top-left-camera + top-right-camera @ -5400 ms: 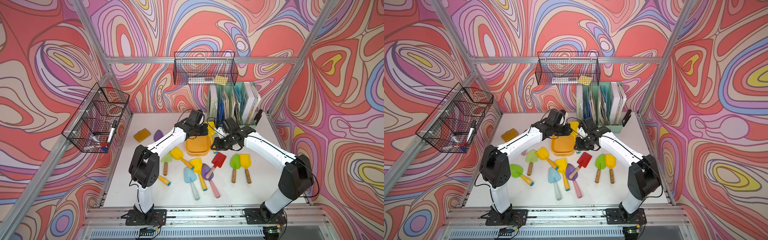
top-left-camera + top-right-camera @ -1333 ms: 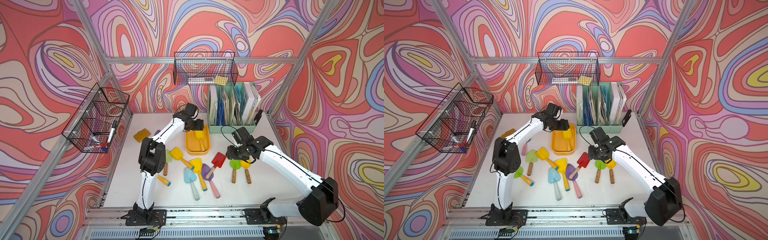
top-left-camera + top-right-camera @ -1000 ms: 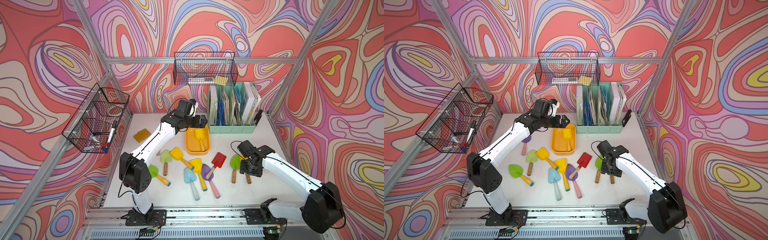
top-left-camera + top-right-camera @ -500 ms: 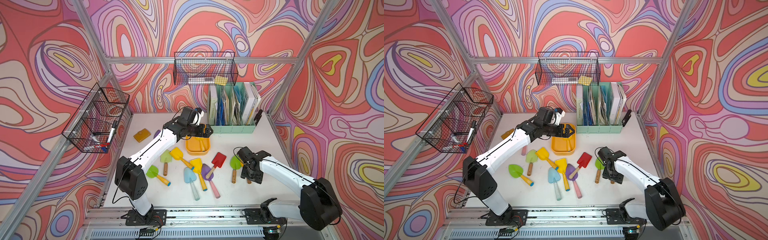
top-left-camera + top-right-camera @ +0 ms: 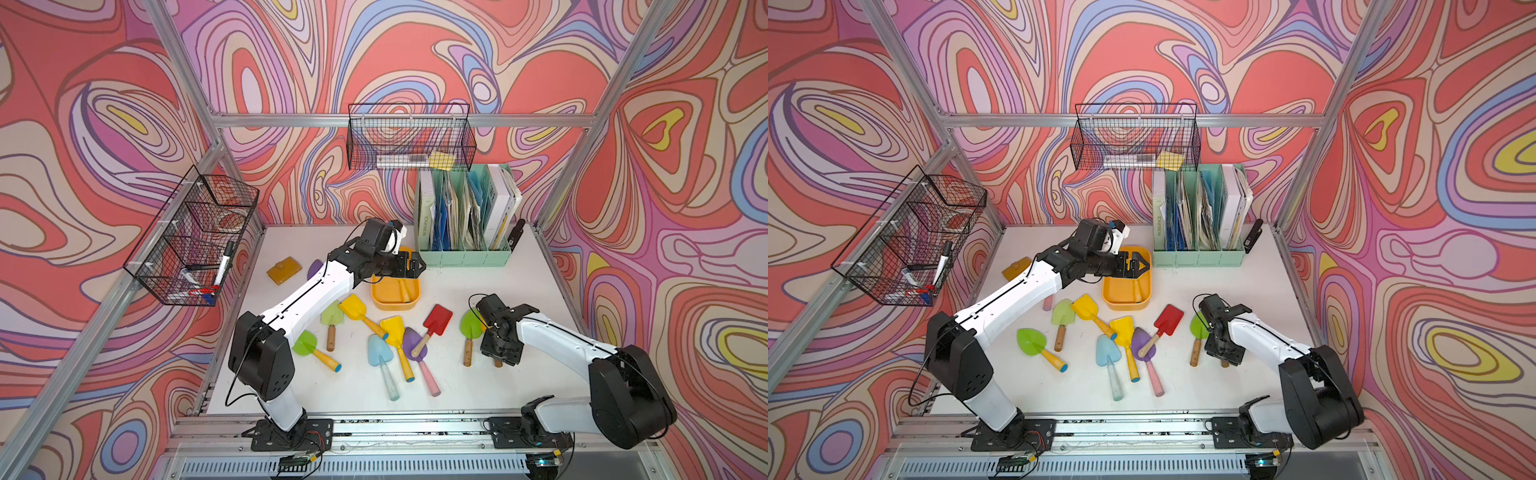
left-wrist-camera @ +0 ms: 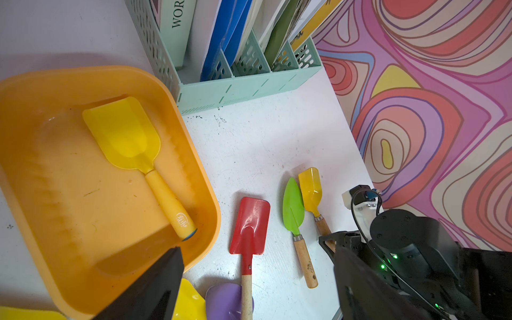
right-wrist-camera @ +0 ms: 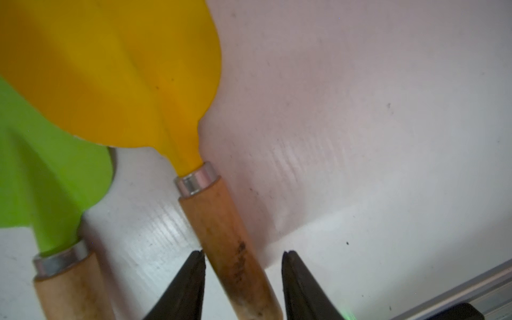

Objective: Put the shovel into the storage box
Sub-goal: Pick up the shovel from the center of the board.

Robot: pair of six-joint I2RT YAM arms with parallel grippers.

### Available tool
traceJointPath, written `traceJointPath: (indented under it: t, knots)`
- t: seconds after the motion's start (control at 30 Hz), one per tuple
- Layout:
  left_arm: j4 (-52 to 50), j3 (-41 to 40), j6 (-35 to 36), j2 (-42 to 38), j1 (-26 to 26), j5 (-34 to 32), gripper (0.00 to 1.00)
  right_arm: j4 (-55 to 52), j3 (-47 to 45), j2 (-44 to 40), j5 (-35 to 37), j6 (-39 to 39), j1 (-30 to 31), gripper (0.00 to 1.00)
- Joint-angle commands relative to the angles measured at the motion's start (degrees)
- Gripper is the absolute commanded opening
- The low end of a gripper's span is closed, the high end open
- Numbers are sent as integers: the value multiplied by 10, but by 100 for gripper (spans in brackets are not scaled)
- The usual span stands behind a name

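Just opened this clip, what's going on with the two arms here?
One yellow shovel already lies in the storage box, and the left gripper hovers open above it, holding nothing. The right gripper is down at the table with its jaws either side of the wooden handle of a yellow-bladed shovel, not clamped yet. Several more shovels lie loose on the table.

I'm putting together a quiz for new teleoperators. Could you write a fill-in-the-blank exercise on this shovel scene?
1. The storage box holds exactly ___ yellow-handled shovel.
2. The right gripper straddles the ___ handle of the orange-yellow shovel.
3. The left gripper hovers over the storage box with its jaws ___.
Missing words: one; wooden; open.
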Motion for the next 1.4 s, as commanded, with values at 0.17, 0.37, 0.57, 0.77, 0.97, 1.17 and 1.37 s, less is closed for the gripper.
traceJointPath:
  t: [0.17, 0.37, 0.57, 0.77, 0.97, 1.17, 1.37]
  knots:
    - [9, 0, -4, -8, -7, 3, 91, 50, -18, 20, -36, -9, -2, 31]
    - [11, 3, -8, -6, -10, 5, 91, 52, -18, 21, -38, -11, -2, 14]
    - [10, 9, -11, -2, -15, 13, 91, 27, -5, 2, -33, -20, -2, 0]
    - [24, 5, -34, 20, -16, 37, 91, -13, 43, -60, -50, -89, -1, 0]
    - [56, -10, -61, 33, -21, 43, 90, -25, 99, -109, -130, -160, -1, 0]
    - [39, 9, -55, 51, -36, 22, 88, -20, 162, -79, -182, -188, 12, 0]
    - [17, 32, -48, 71, -55, -6, 86, -4, 230, -9, -195, -188, 49, 0]
